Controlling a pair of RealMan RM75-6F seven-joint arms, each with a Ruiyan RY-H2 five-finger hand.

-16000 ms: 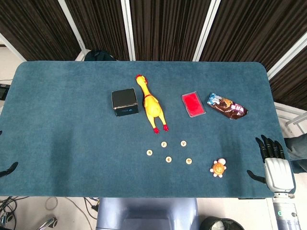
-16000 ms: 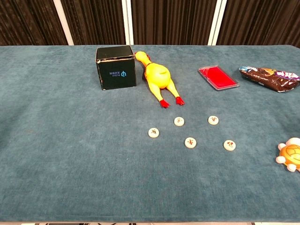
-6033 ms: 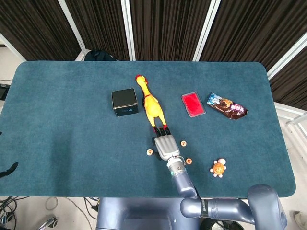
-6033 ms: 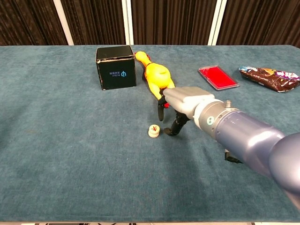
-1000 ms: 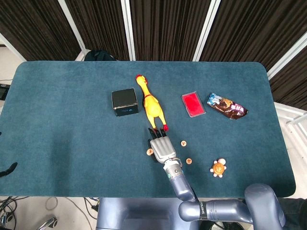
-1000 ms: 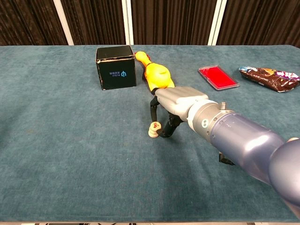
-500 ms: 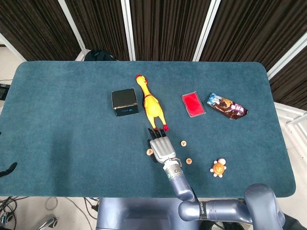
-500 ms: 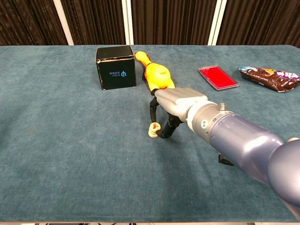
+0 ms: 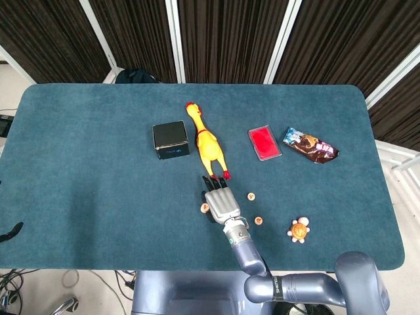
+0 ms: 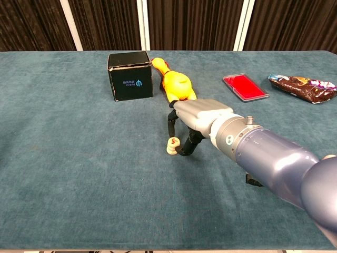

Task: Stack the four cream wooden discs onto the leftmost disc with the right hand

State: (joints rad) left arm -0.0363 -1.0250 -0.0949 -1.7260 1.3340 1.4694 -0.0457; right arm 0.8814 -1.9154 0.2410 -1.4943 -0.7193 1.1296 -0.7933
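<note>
Low just right of the disc stack [image 10: 172, 147], right hand [image 10: 196, 117], palm down, fingers [image 10: 169, 122] drooping apart around it; can't tell whether anything's pinched. Stack sitting left of the loose discs [image 9: 251, 196], top piece tilted. Turtle [image 9: 298, 230] off to the right. Farther back: chicken [image 10: 176, 84], black box [image 10: 130, 75], red tray [image 10: 245, 87], snack bag [image 10: 304, 87]. Left fingertip [image 9: 12, 231] barely poking in at the table edge [image 9: 59, 266], state unclear.

Head view high, looking down, chest view low and closer, both sharing the table [image 9: 79, 151].
</note>
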